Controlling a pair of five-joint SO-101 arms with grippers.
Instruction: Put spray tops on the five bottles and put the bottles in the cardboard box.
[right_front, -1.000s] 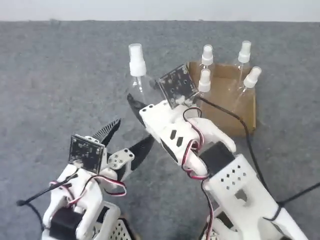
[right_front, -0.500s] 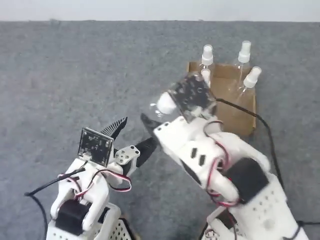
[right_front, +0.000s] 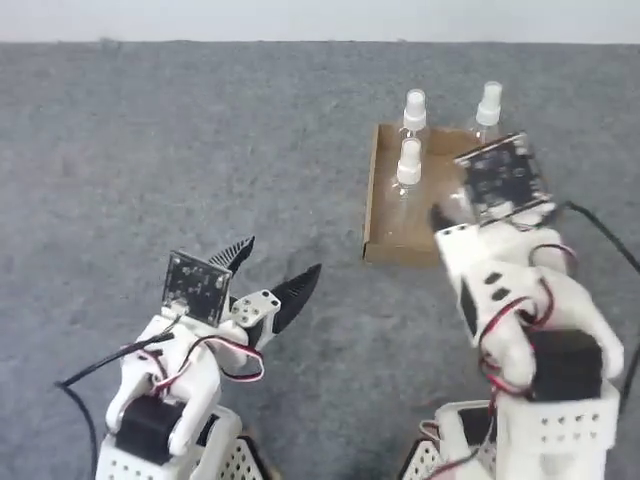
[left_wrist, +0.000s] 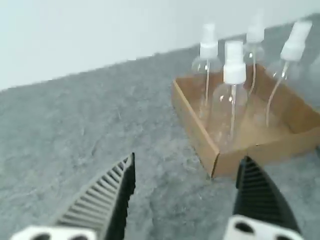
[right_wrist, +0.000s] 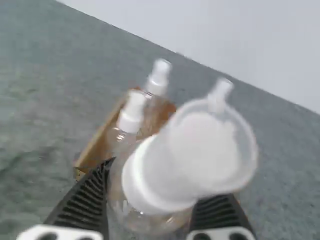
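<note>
Left wrist view: four bottles (left_wrist: 233, 100), each with a spray top, stand upright in the cardboard box (left_wrist: 200, 135). So four of five look done.

The left gripper (left_wrist: 188, 162) is spread open and holds nothing. It is held well above the grey table (right_front: 150, 150), well short of the box.

The right gripper (right_wrist: 155, 190) is clamped on the fifth bottle (right_wrist: 190, 155), one finger on each side of the body. Its spray top is already fitted. The bottle is up at the box, with the box wall and capped bottles behind it.

Judgement: capping is finished. What's left is to set this last bottle down in the box and release it.

Hard to make out:
- In the high view the right arm's wrist board (right_front: 503, 180) covers the held bottle and one boxed bottle.
- In the right wrist view the bottle blocks most of the box floor, so I can't tell whether its base is inside the walls, touching the floor, or above it.
</note>
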